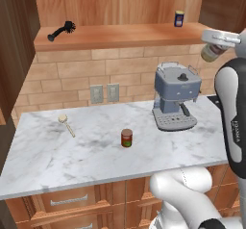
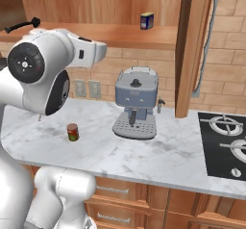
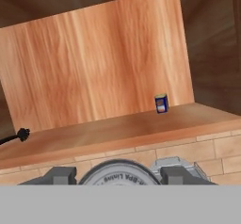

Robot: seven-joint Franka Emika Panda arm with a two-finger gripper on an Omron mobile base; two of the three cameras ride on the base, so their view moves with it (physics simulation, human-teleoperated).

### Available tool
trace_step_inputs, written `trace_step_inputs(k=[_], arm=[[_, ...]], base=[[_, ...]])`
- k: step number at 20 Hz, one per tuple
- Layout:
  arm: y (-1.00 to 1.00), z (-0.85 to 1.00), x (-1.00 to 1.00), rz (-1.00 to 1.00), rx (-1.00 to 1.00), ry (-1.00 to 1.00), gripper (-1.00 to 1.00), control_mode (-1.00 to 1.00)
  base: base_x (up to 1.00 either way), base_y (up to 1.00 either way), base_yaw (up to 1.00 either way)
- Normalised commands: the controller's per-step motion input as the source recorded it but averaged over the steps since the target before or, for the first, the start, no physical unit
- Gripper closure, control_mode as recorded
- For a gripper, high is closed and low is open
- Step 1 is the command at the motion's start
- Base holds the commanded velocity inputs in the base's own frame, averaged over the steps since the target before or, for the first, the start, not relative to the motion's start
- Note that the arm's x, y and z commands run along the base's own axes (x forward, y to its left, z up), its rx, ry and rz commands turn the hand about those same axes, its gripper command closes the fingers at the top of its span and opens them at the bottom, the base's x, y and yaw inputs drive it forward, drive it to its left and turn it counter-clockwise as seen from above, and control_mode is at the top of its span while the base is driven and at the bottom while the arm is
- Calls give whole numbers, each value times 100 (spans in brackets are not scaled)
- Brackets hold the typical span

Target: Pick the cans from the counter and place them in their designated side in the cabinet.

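Note:
My gripper [image 1: 217,42] is shut on the silver can [image 1: 210,53], held high at the right, just below and right of the cabinet shelf [image 1: 120,34]. In the hand view the can's round silver lid [image 3: 117,173] sits between my two dark fingertips [image 3: 59,175], facing the cabinet shelf [image 3: 117,129] and its wood back panel. The dark red can with a green band [image 1: 126,138] stands upright near the middle of the white marble counter [image 1: 72,151], and it shows again [image 2: 72,132] left of the coffee machine.
A blue can with a yellow top [image 1: 179,19] stands on the shelf's right part. A black brush [image 1: 62,31] lies at its left end. A grey coffee machine [image 1: 175,95] stands on the counter below my hand. A wooden spoon [image 1: 66,123] lies left. A stove [image 2: 226,141] is far right.

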Motion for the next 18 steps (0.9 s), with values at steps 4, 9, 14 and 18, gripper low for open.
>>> trace_step_inputs(k=[4,9,14,18], arm=[[0,5,15,-1,3,0,100,-100],[-1,0,19,-2,1,0,100,-100],[-5,1,21,-2,1,0,100,-100],[-10,2,17,-3,1,0,100,-100]], base=[[0,0,0],[0,0,0],[0,0,0],[0,0,0]])
